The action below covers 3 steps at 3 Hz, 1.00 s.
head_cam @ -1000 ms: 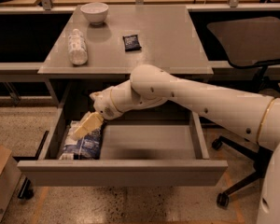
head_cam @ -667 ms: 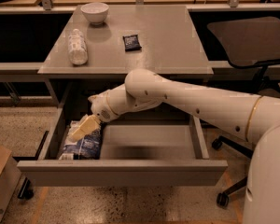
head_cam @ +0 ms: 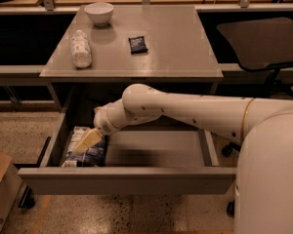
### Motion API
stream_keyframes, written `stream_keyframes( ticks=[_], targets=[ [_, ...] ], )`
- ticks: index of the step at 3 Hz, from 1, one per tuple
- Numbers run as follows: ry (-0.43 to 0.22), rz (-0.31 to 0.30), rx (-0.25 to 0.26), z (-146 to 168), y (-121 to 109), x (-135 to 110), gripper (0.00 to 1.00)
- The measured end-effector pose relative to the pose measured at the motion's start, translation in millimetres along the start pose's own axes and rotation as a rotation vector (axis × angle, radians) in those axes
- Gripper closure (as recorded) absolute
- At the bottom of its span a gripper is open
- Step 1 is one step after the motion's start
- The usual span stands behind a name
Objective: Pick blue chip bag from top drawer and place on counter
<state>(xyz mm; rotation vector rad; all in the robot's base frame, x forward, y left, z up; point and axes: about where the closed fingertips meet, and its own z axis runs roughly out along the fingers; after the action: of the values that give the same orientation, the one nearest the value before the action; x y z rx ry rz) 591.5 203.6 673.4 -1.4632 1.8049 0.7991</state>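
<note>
Your gripper (head_cam: 87,141) has sunk a little over the last second and now sits low in the left end of the open drawer (head_cam: 127,179), right over the chip bag (head_cam: 90,156) and seemingly touching it (whether it is clamped on the bag or loose, you cannot tell). You look to be at or near the grasp, with the lift to the counter (head_cam: 176,48) not yet begun. The bag lies flat by the drawer's left wall, crinkly dark blue and white
</note>
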Motion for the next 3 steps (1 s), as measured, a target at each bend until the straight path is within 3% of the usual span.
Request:
stream_keyframes(
  ticks=[2,3],
  targets=[
    [0.098,0.01,0.033,28,-2,32,0.0],
    [0.118,0.013,0.043,31,-1,38,0.16]
  ],
)
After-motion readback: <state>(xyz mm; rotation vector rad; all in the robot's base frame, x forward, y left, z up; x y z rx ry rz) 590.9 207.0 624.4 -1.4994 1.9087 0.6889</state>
